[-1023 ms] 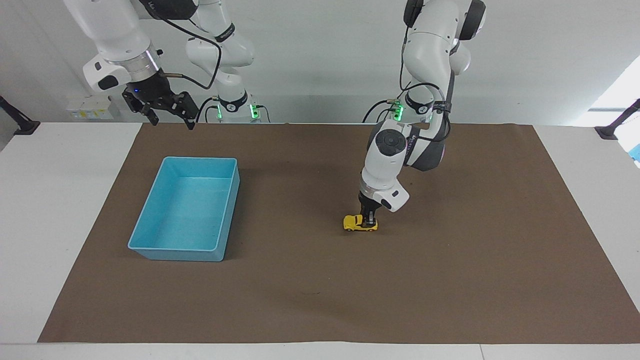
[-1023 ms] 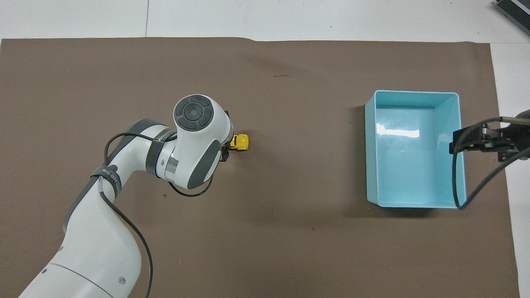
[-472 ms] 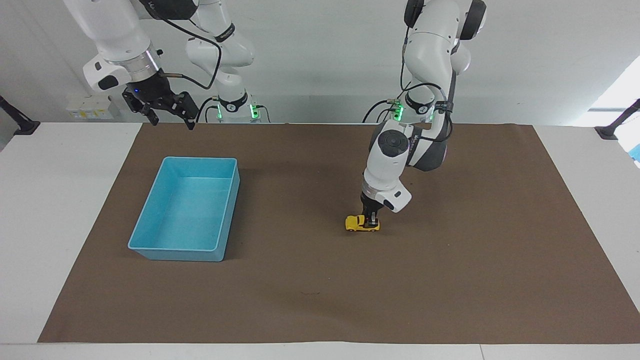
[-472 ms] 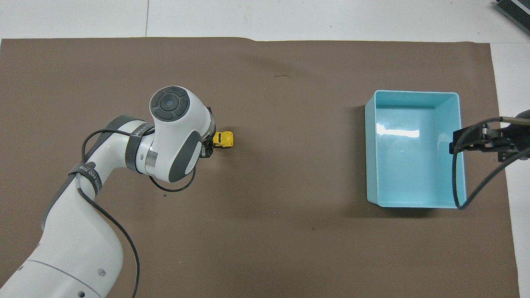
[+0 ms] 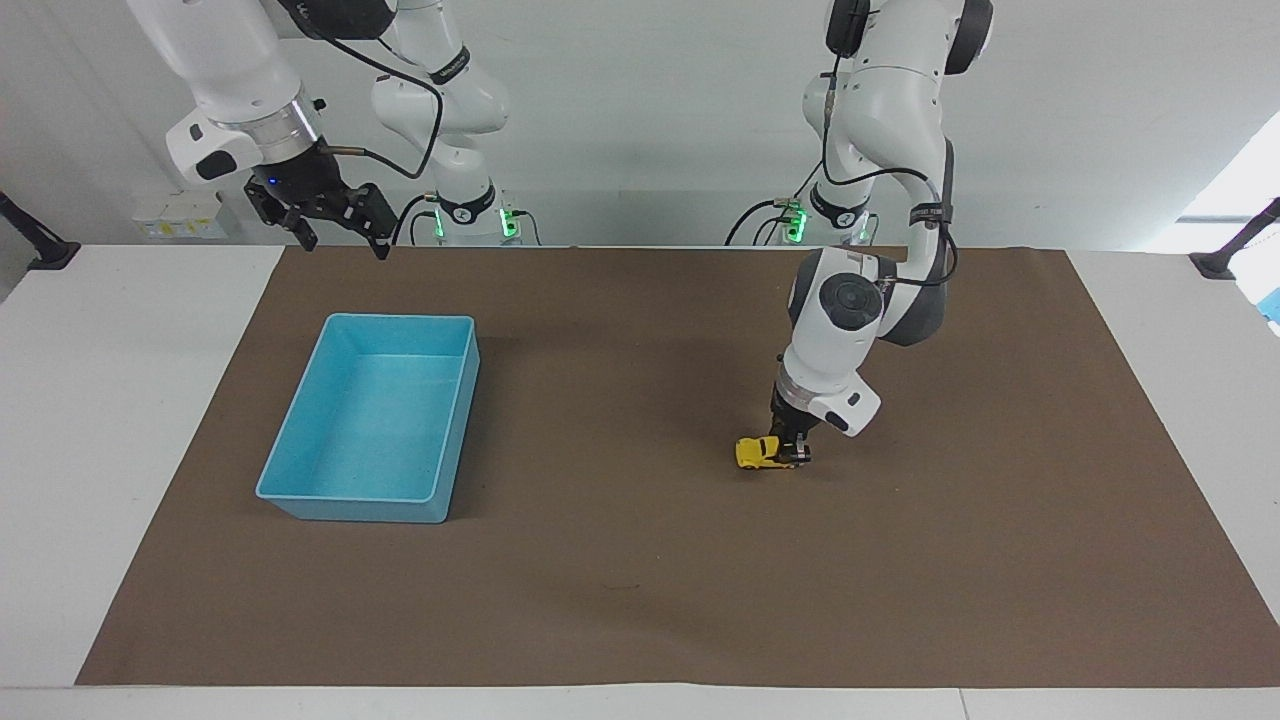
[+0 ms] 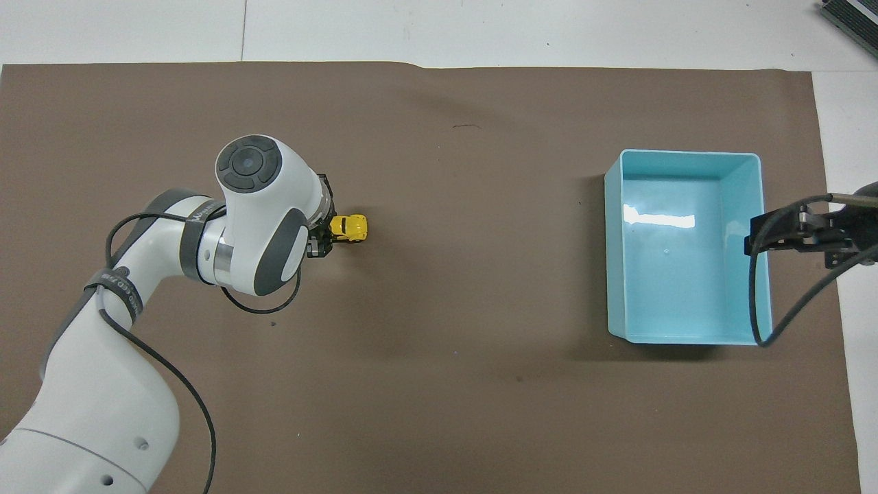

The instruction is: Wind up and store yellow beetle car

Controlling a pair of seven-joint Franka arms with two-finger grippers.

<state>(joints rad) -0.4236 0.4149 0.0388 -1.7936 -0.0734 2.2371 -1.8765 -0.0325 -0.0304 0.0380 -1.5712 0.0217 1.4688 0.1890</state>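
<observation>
The yellow beetle car (image 5: 760, 452) sits on the brown mat, wheels down, toward the left arm's end of the table; it also shows in the overhead view (image 6: 351, 227). My left gripper (image 5: 793, 449) points down and is shut on the car's rear end, with its body hiding part of the car from above (image 6: 322, 237). The blue bin (image 5: 302, 489) stands empty toward the right arm's end; its rim shows in the overhead view (image 6: 615, 274). My right gripper (image 5: 340, 225) (image 6: 789, 230) waits open and empty, high above the mat near the bin.
The brown mat (image 5: 640, 600) covers most of the white table (image 5: 100, 400). A dark clamp (image 5: 1230, 250) stands at the table's edge at the left arm's end.
My left gripper has dragged the car along the mat toward the left arm's end of the table. The right arm has not moved.
</observation>
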